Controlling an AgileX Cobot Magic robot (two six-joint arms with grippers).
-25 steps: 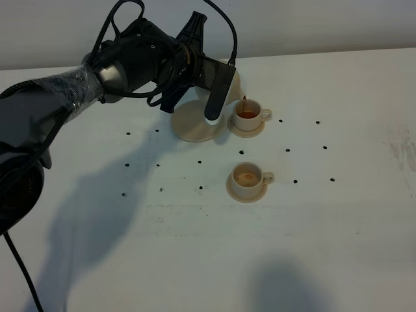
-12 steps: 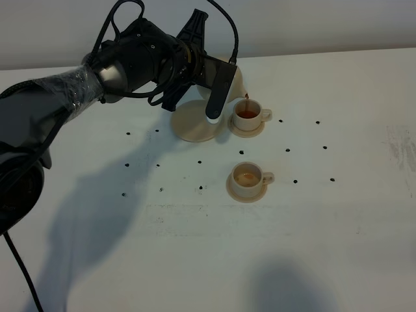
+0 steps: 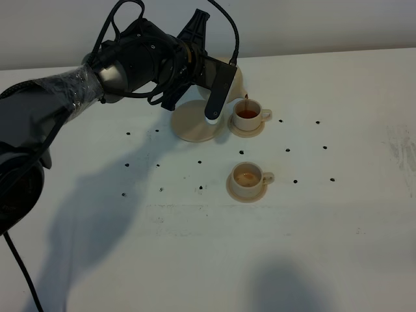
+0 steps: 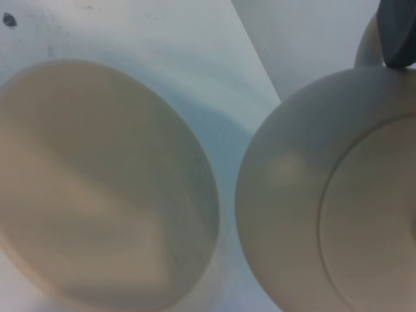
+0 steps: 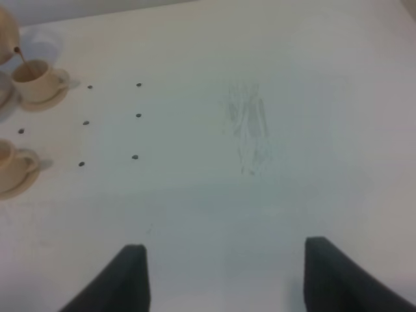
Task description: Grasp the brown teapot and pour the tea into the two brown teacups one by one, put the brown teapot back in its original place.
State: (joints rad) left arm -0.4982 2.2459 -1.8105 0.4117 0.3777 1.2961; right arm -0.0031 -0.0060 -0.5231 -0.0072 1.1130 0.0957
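Note:
My left gripper (image 3: 220,83) is shut on the brown teapot (image 3: 238,82) and holds it by its loop handle (image 4: 366,51), tilted with the spout over the far teacup (image 3: 248,114). A thin stream of tea (image 5: 22,58) runs into that cup, which holds dark tea. The near teacup (image 3: 247,176) stands on its saucer with lighter tea in it. Under the gripper lies the wide round saucer (image 3: 194,122), bare; it also fills the left wrist view (image 4: 97,182) beside the teapot's body (image 4: 305,195). My right gripper (image 5: 227,279) is open over bare table, well right of both cups.
Small dark dots (image 3: 294,181) mark the white table (image 3: 338,130) around the cups. A faint scuffed patch (image 5: 250,130) lies ahead of the right gripper. The left arm, wrapped in plastic (image 3: 71,91), stretches in from the left edge.
The teapot stays tilted over the far cup with tea still running; the left arm has barely shifted. The right arm has not visibly moved.

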